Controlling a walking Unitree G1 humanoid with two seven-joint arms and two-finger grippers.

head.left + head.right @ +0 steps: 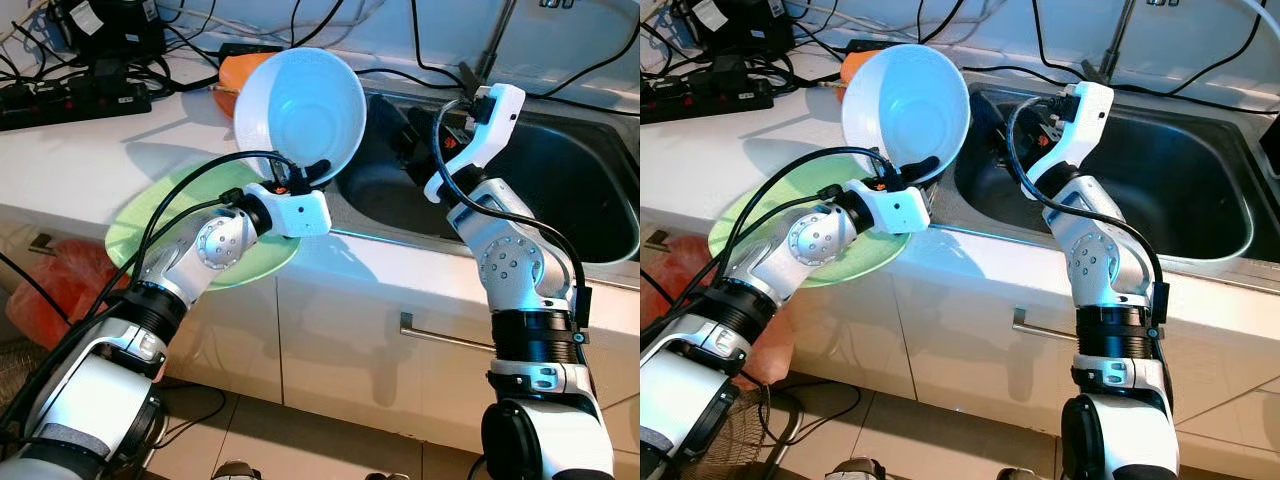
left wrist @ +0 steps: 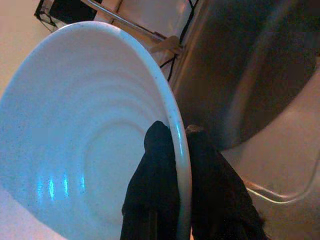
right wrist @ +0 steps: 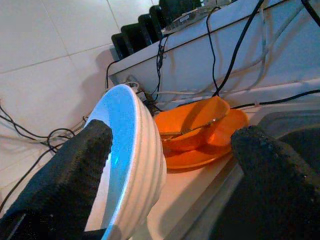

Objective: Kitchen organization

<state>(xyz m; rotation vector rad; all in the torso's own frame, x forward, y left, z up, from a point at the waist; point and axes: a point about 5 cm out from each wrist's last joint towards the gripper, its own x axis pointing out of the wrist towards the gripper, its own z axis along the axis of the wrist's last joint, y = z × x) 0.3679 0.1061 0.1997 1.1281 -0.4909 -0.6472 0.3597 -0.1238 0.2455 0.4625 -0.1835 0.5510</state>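
Over the edge between the white countertop [image 1: 120,170] and the stainless steel sink [image 1: 560,200], I am holding the round white ceramic bowl [image 1: 300,110] up on its side with the left gripper [image 2: 172,150]. Its 2 black fingers are clamped across the rim, 1 inside and 1 outside, which is why the bowl is hanging tilted with its hollow facing the head camera rather than sitting level. Below it the flat light green plate [image 1: 150,225] is lying on the counter, and behind it an orange dish [image 3: 200,135] is resting against the wall, possibly with a utensil in it. I am keeping the right gripper [image 3: 170,170] to the right of the bowl, over the sink's left part, with its jaws wide apart, ready, I judge, to steady or take over the bowl.
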